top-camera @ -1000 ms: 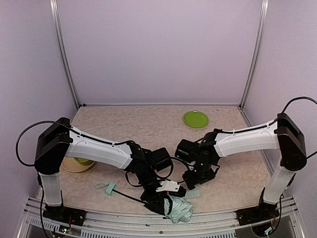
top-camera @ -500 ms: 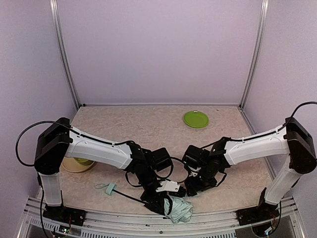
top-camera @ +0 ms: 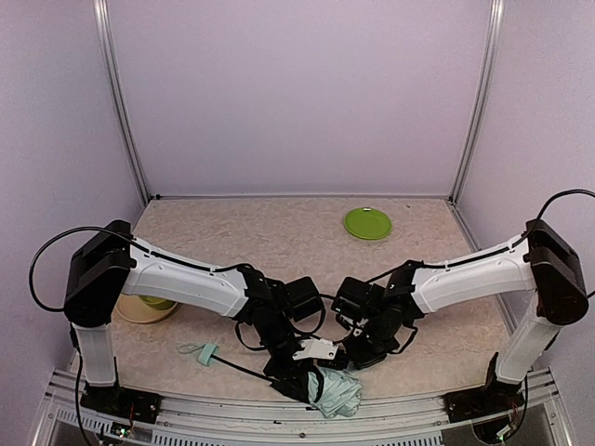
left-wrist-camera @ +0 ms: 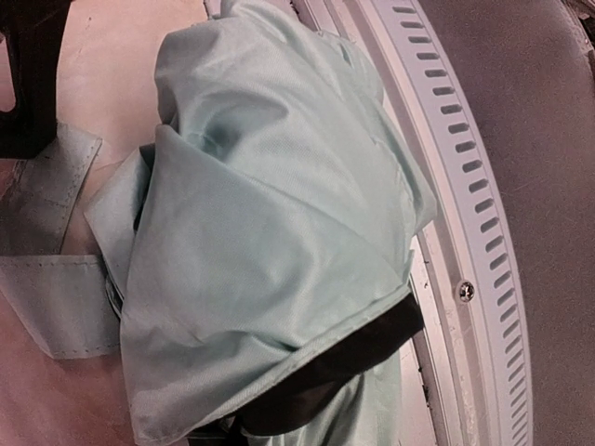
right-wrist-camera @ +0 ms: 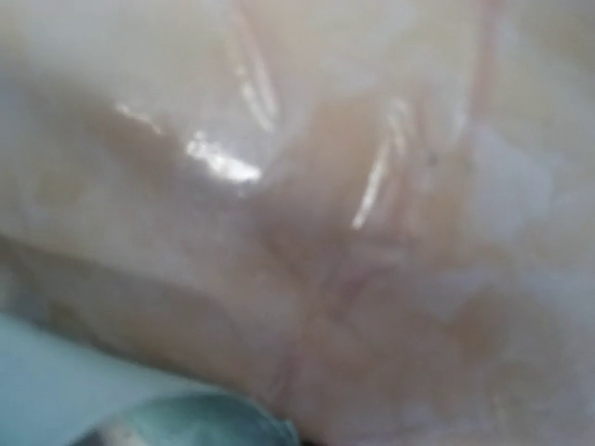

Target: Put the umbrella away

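Note:
The umbrella lies at the table's front edge, its pale mint canopy (top-camera: 335,393) bunched up. A thin black shaft runs left from it to the small mint handle (top-camera: 207,352) with its strap. My left gripper (top-camera: 311,362) points down onto the canopy's near end. In the left wrist view mint fabric (left-wrist-camera: 270,204) with a black part (left-wrist-camera: 344,367) fills the middle of the frame and hides the fingers. My right gripper (top-camera: 358,355) is low on the table just right of the canopy, shut. Its wrist view is a blur of tabletop with a mint scrap (right-wrist-camera: 139,409) at the bottom; I cannot tell if it is pinched.
A green plate (top-camera: 368,223) lies at the back right. A tan bowl (top-camera: 147,308) sits behind the left arm. The slotted white front rail (left-wrist-camera: 465,232) runs right beside the canopy. A loose mint closure strap (left-wrist-camera: 56,307) lies behind and right of the fabric.
My right gripper has swung in toward the canopy, dropped to the table and gone from open to shut. The left arm and the umbrella have not moved.

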Robot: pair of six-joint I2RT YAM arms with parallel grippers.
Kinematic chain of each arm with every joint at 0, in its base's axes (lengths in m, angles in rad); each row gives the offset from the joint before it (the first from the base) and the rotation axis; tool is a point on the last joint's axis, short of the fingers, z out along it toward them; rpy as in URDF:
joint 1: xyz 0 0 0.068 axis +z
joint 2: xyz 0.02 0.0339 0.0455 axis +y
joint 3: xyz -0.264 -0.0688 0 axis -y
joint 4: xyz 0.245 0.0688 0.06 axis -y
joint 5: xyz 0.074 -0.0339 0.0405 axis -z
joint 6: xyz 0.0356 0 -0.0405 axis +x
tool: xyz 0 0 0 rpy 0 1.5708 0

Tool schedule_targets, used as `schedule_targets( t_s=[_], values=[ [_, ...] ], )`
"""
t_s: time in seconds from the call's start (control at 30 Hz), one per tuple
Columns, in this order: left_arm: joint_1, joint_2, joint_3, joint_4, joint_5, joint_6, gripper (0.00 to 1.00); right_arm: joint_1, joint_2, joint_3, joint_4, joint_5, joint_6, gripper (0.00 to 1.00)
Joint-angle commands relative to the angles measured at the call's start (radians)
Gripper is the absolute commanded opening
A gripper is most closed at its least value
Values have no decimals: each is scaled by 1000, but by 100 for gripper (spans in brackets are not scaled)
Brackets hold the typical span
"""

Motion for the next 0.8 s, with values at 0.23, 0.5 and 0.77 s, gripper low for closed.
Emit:
schedule_targets(
  t_s=[0.23, 0.5, 0.77],
  values=[
    [-21, -33, -50, -73, -116, 9, 0, -117, -134, -91, 311, 227, -200, 0],
    [-30, -81, -59, -52, -70, -5, 0, -209, -202, -249, 852, 238, -380, 0],
    [-39, -65, -78, -47, -142, -30, 0, -256, -298, -130, 611, 95, -429, 11]
  ],
)
